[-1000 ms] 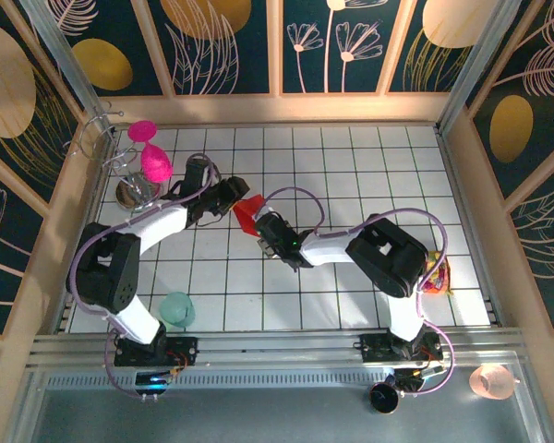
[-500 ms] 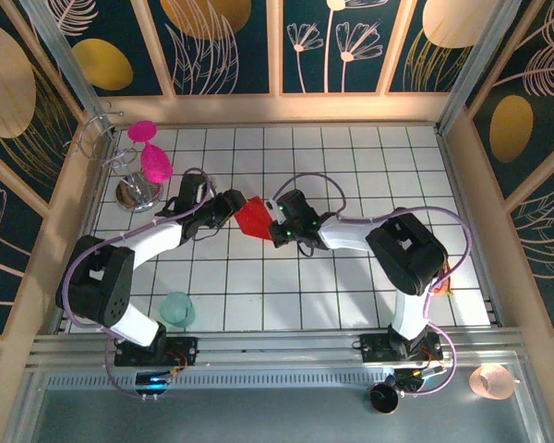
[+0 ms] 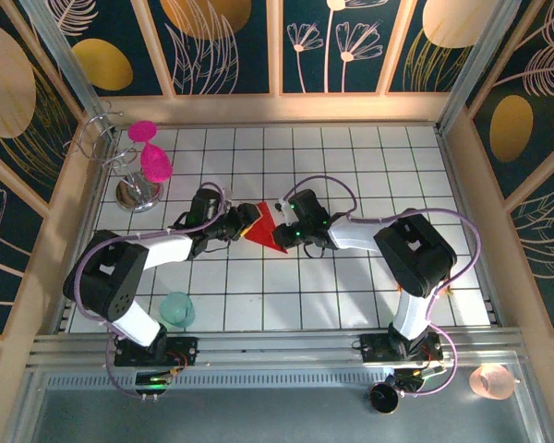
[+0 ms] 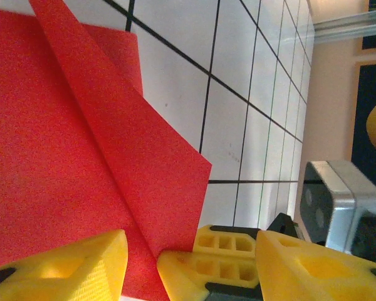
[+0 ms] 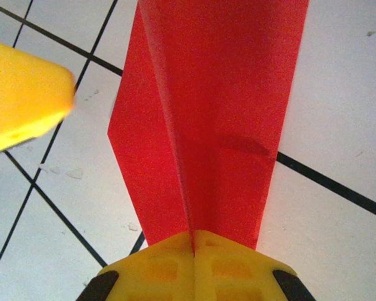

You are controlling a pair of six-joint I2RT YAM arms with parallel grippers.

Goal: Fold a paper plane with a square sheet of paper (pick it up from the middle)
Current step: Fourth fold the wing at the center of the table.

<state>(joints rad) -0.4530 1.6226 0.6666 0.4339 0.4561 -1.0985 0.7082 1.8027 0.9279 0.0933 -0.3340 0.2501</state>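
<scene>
The right hand is pinched shut on the centre ridge of the plane, with its yellow fingers pressed together over the fold. The left hand has its jaws apart. A red edge of the plane lies in the gap between them, unclamped. The two hands face each other across the folded plane, which lies near the middle of the white tiled table. Magenta goblets stand close together at the far left corner. A teal cup sits near the left arm's base.
</scene>
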